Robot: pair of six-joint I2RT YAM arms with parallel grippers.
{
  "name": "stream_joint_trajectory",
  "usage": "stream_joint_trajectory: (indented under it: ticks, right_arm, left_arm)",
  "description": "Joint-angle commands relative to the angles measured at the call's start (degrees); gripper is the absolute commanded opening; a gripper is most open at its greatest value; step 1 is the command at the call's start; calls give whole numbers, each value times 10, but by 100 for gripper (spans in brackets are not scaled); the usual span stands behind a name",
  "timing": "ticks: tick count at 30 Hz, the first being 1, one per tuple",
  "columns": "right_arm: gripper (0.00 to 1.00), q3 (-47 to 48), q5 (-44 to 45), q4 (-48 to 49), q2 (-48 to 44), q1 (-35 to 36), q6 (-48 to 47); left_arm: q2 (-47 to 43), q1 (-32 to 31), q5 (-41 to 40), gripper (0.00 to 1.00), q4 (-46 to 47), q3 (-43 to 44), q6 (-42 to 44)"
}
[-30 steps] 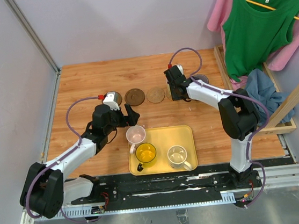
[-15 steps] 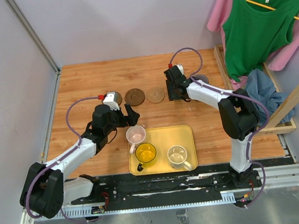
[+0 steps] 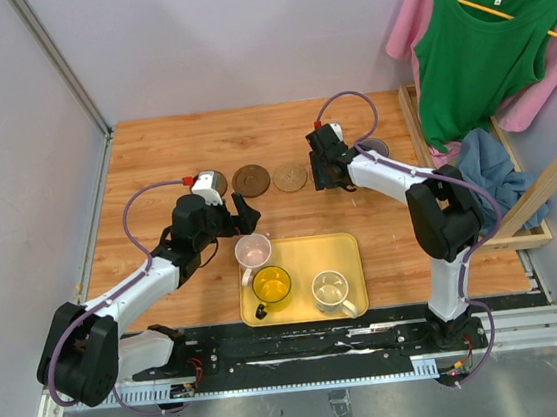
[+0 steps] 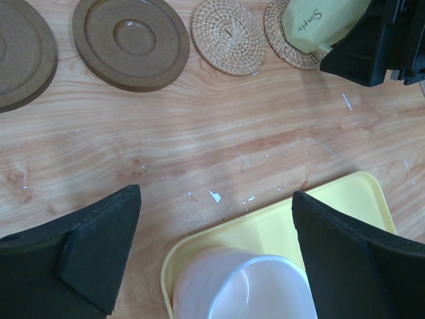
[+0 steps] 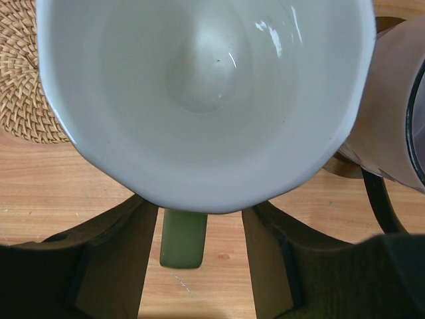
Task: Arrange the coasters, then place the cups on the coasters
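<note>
Cups (image 3: 271, 284): three on tray (image 3: 342, 249), seemingly two on coasters (image 3: 251, 179).

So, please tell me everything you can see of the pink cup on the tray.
The pink cup is small, translucent, plastic-looking, apparently empty. It stands upright in the far left corner of the yellow tray, behind the yellow cup. The open left end effector hovers above it; no contact is visible.

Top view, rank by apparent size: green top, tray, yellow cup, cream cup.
1. Green top, perhaps helped by hanging nearer the camera.
2. Tray.
3. Yellow cup and cream cup: look alike, no ranking.
</note>
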Motion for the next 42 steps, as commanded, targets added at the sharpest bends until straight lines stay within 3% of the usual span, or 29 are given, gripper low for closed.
stream_joint_trajectory:
  ticks: [1,12,32,37,42]
  right_arm:
    - [54,-5,15,-7,-17,-10,-3]
    - [45,-4,33,-9,-26,-11,-2]
    - [45,-19,43,-8,-35,-11,1]
    - [49,-23,30,-11,-42,-11,0]
    - [64,-42,4,-15,-67,-9,-1]
  left_arm:
    - [-6,-4,5,100,18,10,-1]
    - [-3,-4,9,100,19,12,-2]
    - [-5,-4,7,100,20,7,-5]
    - [-7,-4,6,100,21,7,-4]
    - [-12,-4,2,100,17,7,-4]
